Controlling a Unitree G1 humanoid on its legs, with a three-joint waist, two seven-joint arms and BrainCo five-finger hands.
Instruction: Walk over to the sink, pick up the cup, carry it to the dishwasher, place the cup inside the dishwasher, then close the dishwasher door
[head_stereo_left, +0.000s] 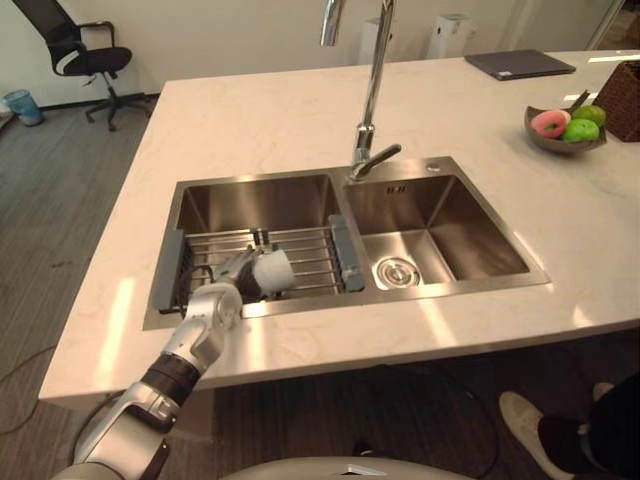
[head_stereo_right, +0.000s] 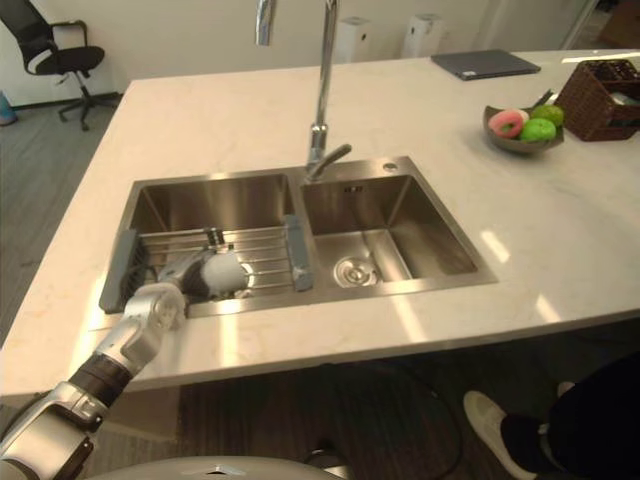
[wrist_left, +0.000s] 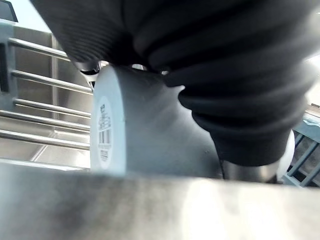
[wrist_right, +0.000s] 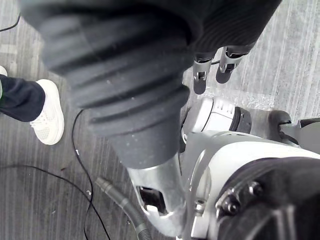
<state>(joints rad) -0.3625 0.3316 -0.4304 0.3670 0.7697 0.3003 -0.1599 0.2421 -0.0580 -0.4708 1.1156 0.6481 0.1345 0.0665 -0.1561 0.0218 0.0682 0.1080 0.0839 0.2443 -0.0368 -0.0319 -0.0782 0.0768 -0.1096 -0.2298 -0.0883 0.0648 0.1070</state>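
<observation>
Grips white cylindrical cup (head_stereo_left: 272, 271) in left hand (head_stereo_left: 233, 283), fingers curled round it, barcoded base toward the wrist camera. Cup on its side at grey-ended wire rack (head_stereo_left: 310, 262) across left basin of double stainless steel sink (head_stereo_left: 450, 225), 9 o'clock from round drain (head_stereo_left: 396, 272); lifted or resting, cannot tell. Tall chrome tap (head_stereo_left: 372, 90) at 12 o'clock of sink. On pale marble tabletop (head_stereo_left: 250, 120): grey bowl of pink and green fruit (head_stereo_left: 560, 146) at 2 o'clock from sink, brown wicker basket (head_stereo_left: 625, 100) just beside it at 3 o'clock, dark flat laptop (head_stereo_left: 520, 64) at 1 o'clock. Right hand (wrist_right: 200, 75) hanging over grey floor (wrist_right: 295, 60), fingers relaxed, holding nothing. Person's white shoe (head_stereo_left: 520, 415) at 5 o'clock from sink.
</observation>
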